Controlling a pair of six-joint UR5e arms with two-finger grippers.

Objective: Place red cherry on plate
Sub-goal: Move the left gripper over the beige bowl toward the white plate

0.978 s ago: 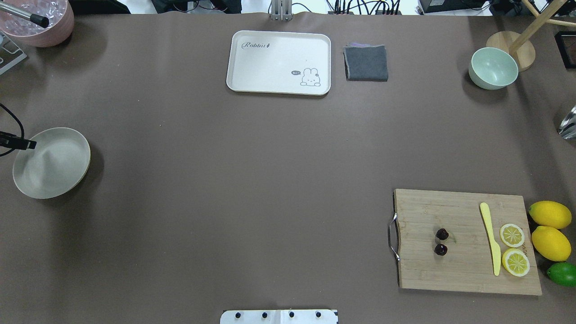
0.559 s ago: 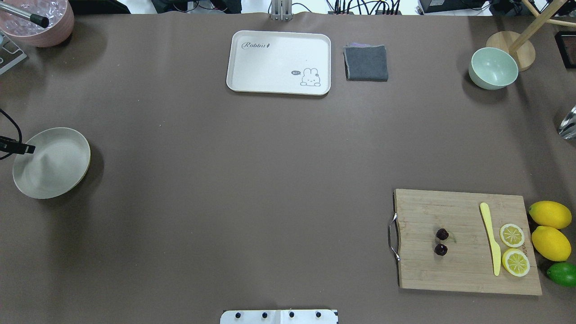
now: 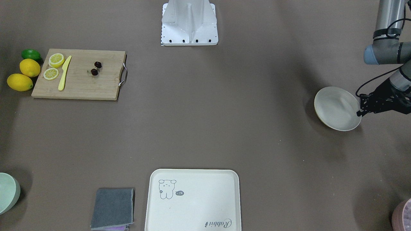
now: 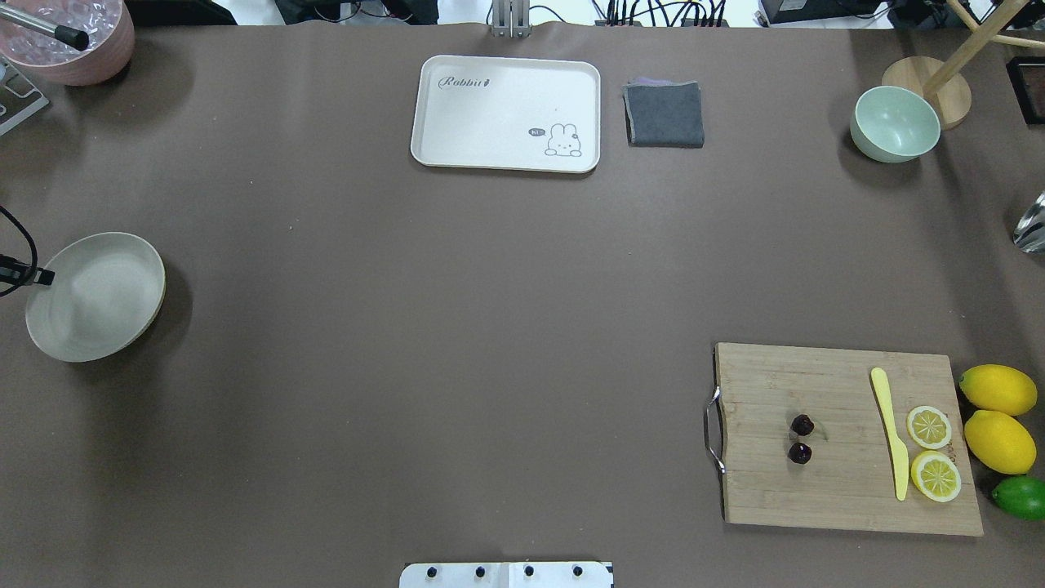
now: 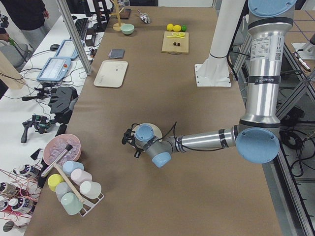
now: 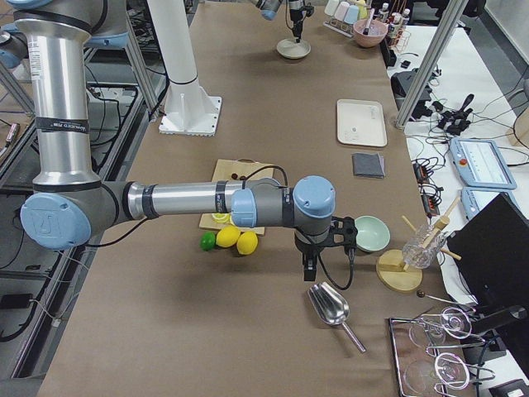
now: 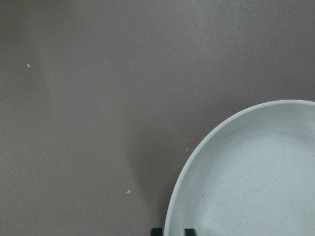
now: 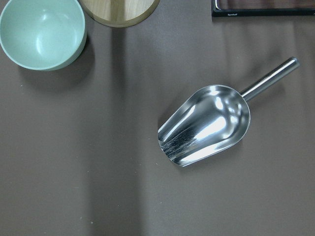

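The red cherry [image 4: 802,425], a pair of tiny dark fruits, lies on the wooden cutting board [image 4: 841,490] at the near right; it also shows in the front view [image 3: 94,72]. Far across the table at the left edge sits the cream plate [image 4: 106,302] [image 3: 335,109]. My left gripper [image 4: 45,278] [image 3: 360,110] is at the plate's outer rim. In the left wrist view its fingertips [image 7: 156,231] straddle that rim [image 7: 197,157] closely, shut on it. My right gripper [image 6: 326,248] hovers beyond the board over a metal scoop; it is open.
A yellow knife [image 4: 890,433], two lemon slices [image 4: 931,426], two lemons [image 4: 998,390] and a lime [image 4: 1020,496] are at the board's right side. The rabbit tray [image 4: 506,98], grey cloth [image 4: 664,114], green bowl [image 4: 896,122] and scoop [image 8: 206,123] lie further back.
The left gripper's tip has drifted toward the near-left along the plate's rim, and the plate has shifted slightly right. The cherry and board have not moved.
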